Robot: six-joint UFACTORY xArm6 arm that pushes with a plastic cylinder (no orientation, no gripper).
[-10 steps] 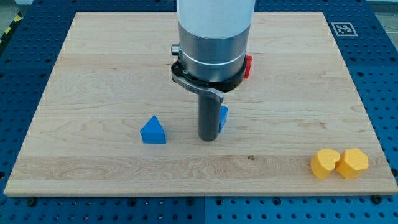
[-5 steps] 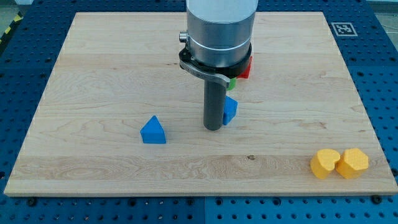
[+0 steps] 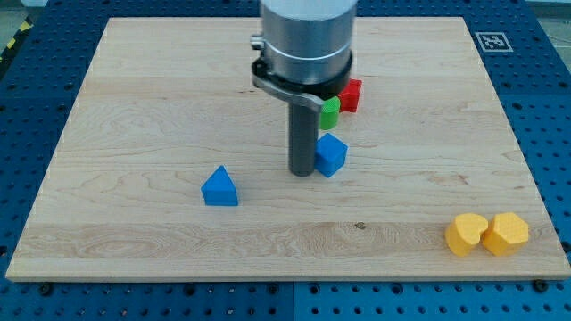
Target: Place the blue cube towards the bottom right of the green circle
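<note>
The blue cube (image 3: pixel 331 154) sits near the middle of the wooden board (image 3: pixel 134 107). My tip (image 3: pixel 302 171) is down on the board, touching the cube's left side. The green circle (image 3: pixel 329 111) lies just above the cube, partly hidden behind the arm. The cube is directly below the green circle, a small gap apart.
A red block (image 3: pixel 351 94) sits right of the green circle, towards the view's top. A blue triangular block (image 3: pixel 219 187) lies to the left of my tip. Two yellow blocks (image 3: pixel 467 234) (image 3: pixel 506 233) sit at the board's bottom right corner.
My tip moved slightly up and left after shifting right, and the blue cube slid up and right. The green circle and more of the red block came into view from behind the arm.
</note>
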